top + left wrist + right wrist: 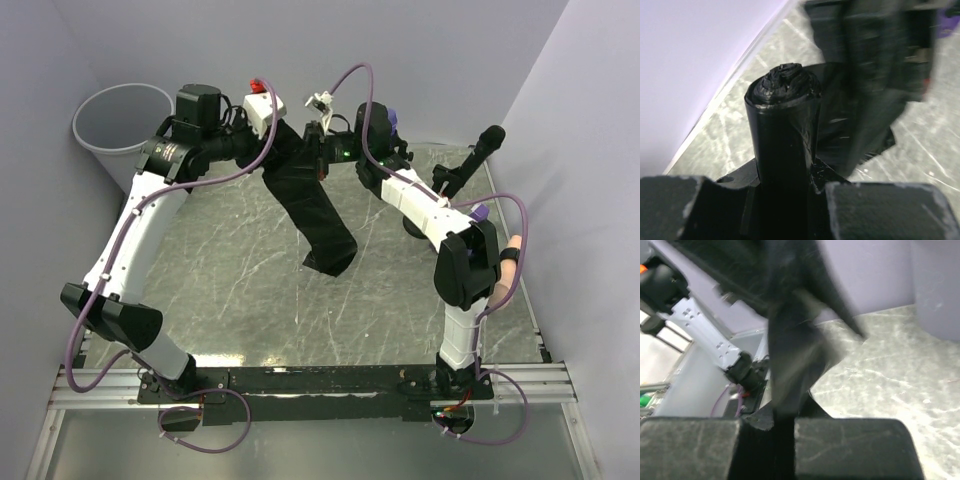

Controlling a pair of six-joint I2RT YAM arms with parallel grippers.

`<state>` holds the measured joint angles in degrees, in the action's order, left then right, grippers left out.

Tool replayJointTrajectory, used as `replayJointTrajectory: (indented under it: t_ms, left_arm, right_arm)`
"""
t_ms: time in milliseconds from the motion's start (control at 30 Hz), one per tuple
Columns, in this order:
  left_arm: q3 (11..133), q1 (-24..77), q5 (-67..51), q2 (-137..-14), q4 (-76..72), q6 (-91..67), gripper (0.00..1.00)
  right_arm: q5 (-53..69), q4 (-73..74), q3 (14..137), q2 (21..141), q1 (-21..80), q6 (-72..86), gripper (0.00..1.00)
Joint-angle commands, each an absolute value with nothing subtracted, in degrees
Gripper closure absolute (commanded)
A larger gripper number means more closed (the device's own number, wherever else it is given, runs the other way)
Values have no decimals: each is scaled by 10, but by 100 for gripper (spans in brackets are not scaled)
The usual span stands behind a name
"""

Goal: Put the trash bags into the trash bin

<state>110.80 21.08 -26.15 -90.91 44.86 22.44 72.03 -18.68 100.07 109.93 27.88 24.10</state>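
Black plastic sits in both grips. The left gripper point(785, 202), jaws partly spread, clamps one tightly wound black roll of trash bags point(785, 135). The right gripper point(785, 440), jaws pressed together, pinches the one unrolled black bag strip point(318, 215), which hangs to the marbled grey table point(230, 290). One round light grey plastic trash bin point(100, 150) stands in the far left corner, apart from both grippers.

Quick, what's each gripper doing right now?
Left gripper: closed on the roll of black plastic trash bags.
Right gripper: closed on the unrolled black plastic bag.
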Motion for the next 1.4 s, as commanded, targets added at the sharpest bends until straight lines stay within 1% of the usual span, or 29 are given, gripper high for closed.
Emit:
replayJointTrajectory:
  t_ms: [0, 233, 333, 567, 700, 833, 1000, 1100, 1200, 1267, 1367]
  left_arm:
    - [1096, 202, -214, -888, 365, 200, 99]
    - [1078, 200, -201, -902, 319, 138, 99]
    - [1060, 200, -176, -904, 296, 121, 100]
    - [1005, 200, -117, -906, 226, 99, 99]
    - [1005, 192, -98, -925, 193, 74, 99]
    - [1010, 190, -104, -945, 164, 57, 99]
    - [1053, 190, -105, -982, 178, 53, 99]
    - [1041, 187, -92, -982, 168, 69, 99]
    - [1027, 178, -77, -977, 158, 68, 99]
    - [1013, 174, -51, -974, 163, 83, 99]
    - [972, 165, -2, -966, 203, 122, 99]
  right_arm:
    - [780, -370, 958, 1066, 256, 381, 100]
    - [831, -525, 980, 1085, 233, 551, 100]
    - [828, -544, 986, 1082, 232, 590, 100]
    - [819, -584, 1011, 1066, 236, 639, 100]
    - [837, -590, 1019, 1060, 243, 649, 100]
    - [838, -610, 1040, 1067, 243, 676, 100]
    - [839, -631, 1081, 1073, 243, 706, 100]
    - [845, -628, 1097, 1064, 246, 693, 100]
    - [860, -616, 1078, 1057, 242, 667, 100]
    - [867, -566, 1056, 1044, 239, 608, 100]
    - [834, -422, 1007, 1013, 232, 461, 100]
